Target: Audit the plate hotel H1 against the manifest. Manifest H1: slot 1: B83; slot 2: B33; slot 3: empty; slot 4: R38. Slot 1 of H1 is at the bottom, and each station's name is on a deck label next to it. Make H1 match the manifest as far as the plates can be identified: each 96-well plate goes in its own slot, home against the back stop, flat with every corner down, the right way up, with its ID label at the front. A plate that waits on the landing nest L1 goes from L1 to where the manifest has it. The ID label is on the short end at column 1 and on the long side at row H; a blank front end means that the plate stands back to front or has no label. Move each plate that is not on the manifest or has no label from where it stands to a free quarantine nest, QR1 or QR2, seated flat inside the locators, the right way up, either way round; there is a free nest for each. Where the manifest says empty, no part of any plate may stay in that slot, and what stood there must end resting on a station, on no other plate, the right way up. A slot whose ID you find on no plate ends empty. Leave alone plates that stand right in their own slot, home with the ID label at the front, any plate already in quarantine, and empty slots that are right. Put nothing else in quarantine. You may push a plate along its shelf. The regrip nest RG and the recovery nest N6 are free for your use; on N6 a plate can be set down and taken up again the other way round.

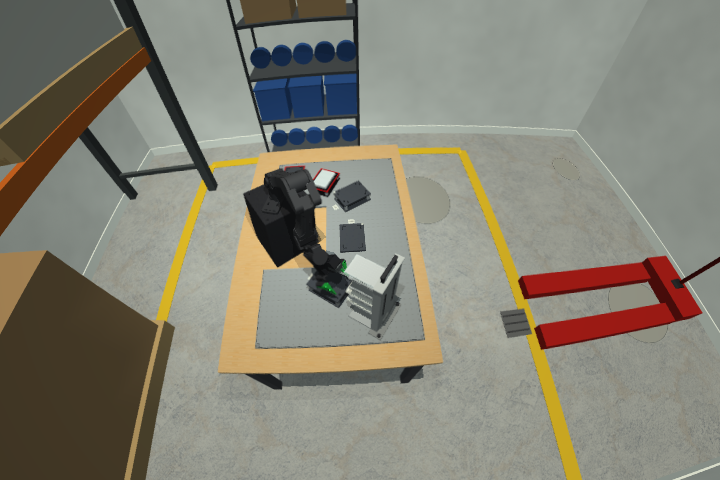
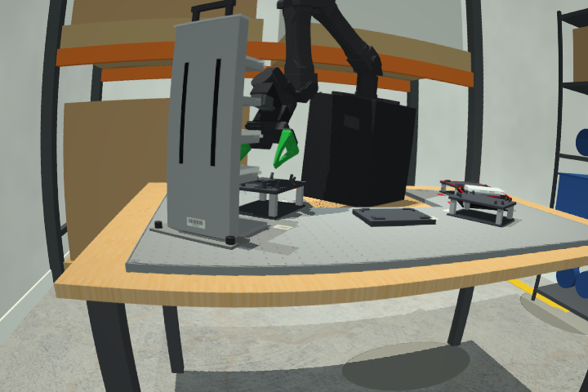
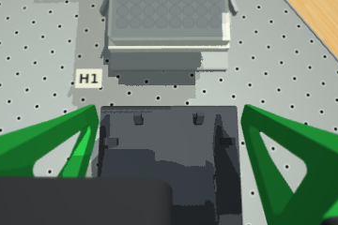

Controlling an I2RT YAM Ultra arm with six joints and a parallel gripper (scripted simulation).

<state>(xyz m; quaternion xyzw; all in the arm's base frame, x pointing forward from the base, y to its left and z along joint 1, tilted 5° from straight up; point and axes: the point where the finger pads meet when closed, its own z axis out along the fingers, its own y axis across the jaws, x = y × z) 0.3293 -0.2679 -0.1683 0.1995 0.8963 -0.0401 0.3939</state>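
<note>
My gripper (image 3: 169,112) (image 2: 265,149) (image 1: 329,285) is open and empty, its green fingers spread wide. It hangs above a dark raised nest (image 3: 169,141) (image 2: 271,184) that stands right in front of the plate hotel H1 (image 1: 374,293) (image 2: 207,138). The nest holds no plate. The deck label H1 (image 3: 88,78) lies beside it. In the wrist view a grey 96-well plate (image 3: 164,21) lies the right way up on a low shelf of the hotel, wells showing. I cannot read an ID on it. The other slots are hidden.
At the far end a white plate (image 1: 325,178) (image 2: 482,188) lies in a red-edged nest, next to a second red-edged nest (image 1: 293,168). A raised dark nest (image 1: 352,195) (image 2: 482,203) and a flat dark nest (image 1: 352,236) (image 2: 393,215) are bare. The black arm base (image 1: 270,226) (image 2: 357,148) stands close by.
</note>
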